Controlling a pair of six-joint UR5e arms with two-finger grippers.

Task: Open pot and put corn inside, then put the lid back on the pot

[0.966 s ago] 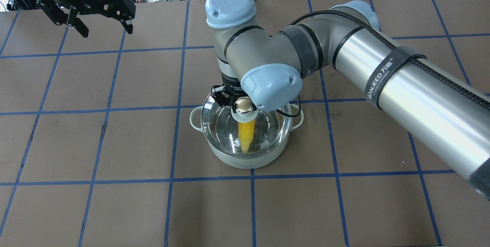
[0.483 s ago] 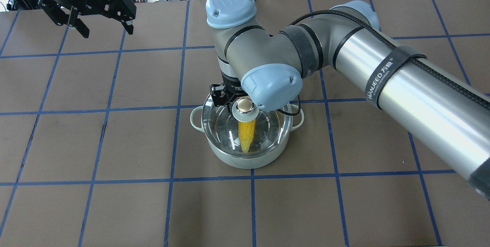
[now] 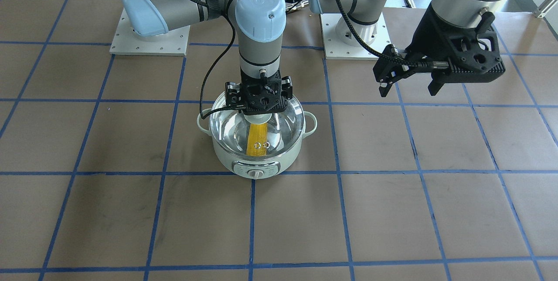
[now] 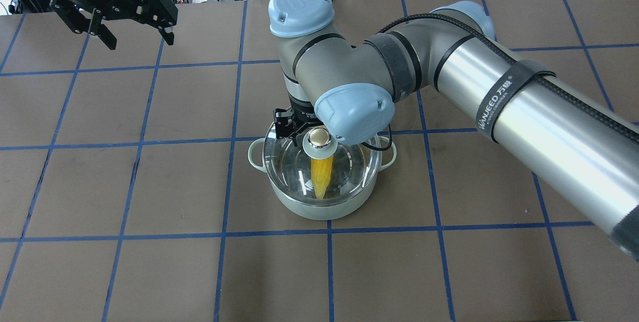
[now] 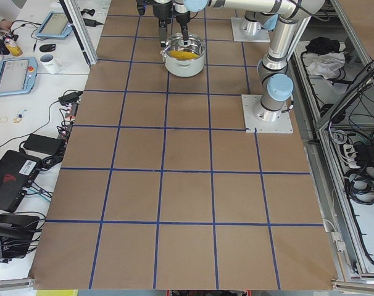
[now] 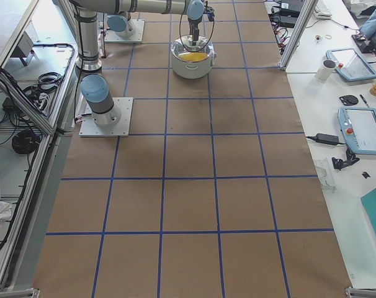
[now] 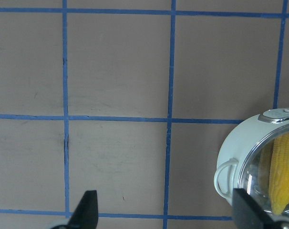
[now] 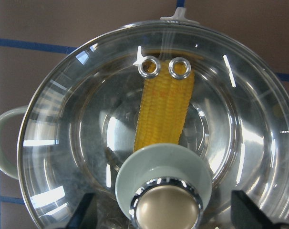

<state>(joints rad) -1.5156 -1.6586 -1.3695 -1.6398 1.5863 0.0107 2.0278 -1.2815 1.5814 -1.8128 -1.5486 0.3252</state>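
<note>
The pale mint-green pot [image 3: 257, 165] stands mid-table and also shows in the overhead view [image 4: 319, 209]. The yellow corn [image 4: 322, 174] lies inside it, seen through the glass. The clear glass lid [image 4: 349, 172] sits on the pot's rim. In the right wrist view the lid [image 8: 63, 143] covers the corn [image 8: 166, 109]. My right gripper [image 8: 166, 214] is open, one finger on each side of the beige-gold knob [image 4: 319, 138], with gaps to it. My left gripper [image 4: 140, 42] is open and empty, held high at the far left.
The brown table mat [image 4: 150, 187] has a blue tape grid. The right arm's wrist and forearm [image 4: 499, 102] hang over the pot's far right side. The left wrist view shows the pot's handle [image 7: 225, 174] at its right edge.
The lid looks slightly lower on the pot than a second ago. The right gripper's visible finger has shifted a little away from the knob. The left arm has barely moved.
</note>
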